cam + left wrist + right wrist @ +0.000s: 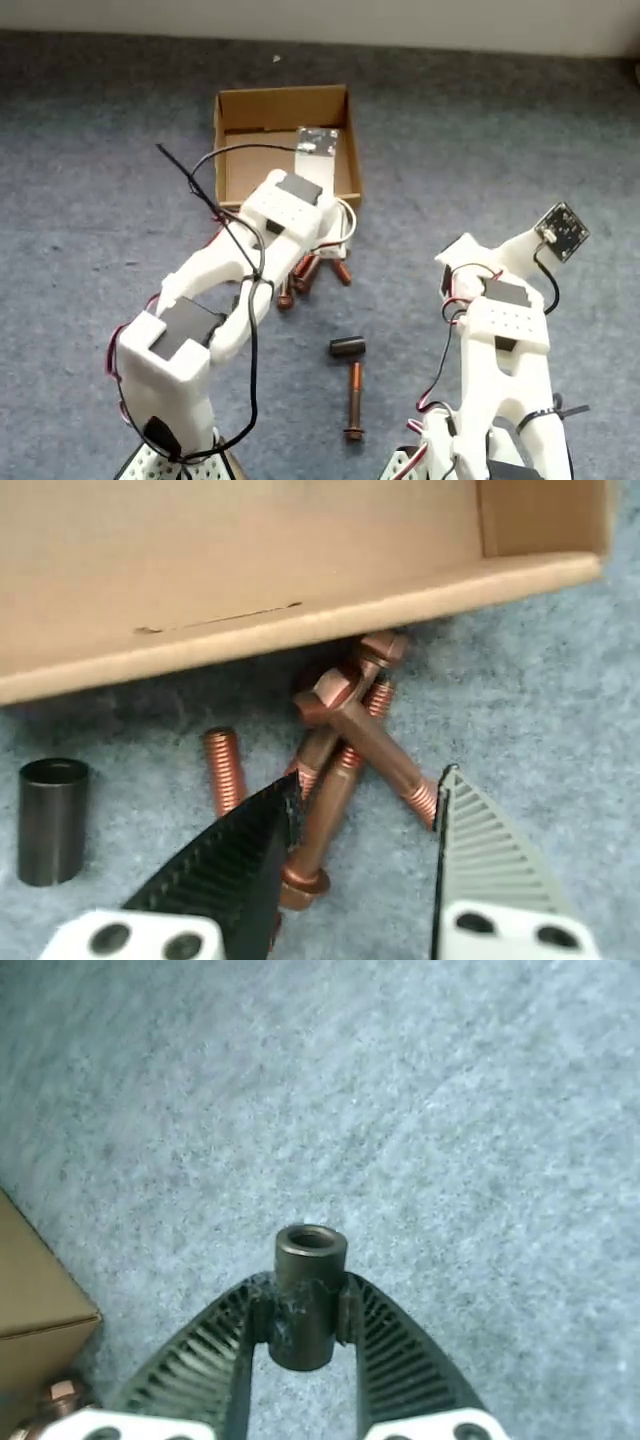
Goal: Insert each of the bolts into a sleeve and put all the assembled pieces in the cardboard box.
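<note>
Several copper bolts (345,740) lie crossed in a pile on the grey carpet, tight against the outside wall of the cardboard box (250,560). My left gripper (368,778) hangs open just above this pile, its fingers on either side of the bolts and closed on none. A black sleeve (52,820) lies beside the pile. In the high view the left gripper (310,262) covers part of the bolts (305,272) in front of the box (283,100). My right gripper (302,1295) is shut on another black sleeve (310,1250), held upright above the carpet.
One black sleeve (347,348) lies on its side mid-carpet, with a single bolt (354,400) just nearer the arms' bases. The right arm (505,330) stands right of them. A box corner (30,1300) and a bolt head (60,1395) show past the right gripper.
</note>
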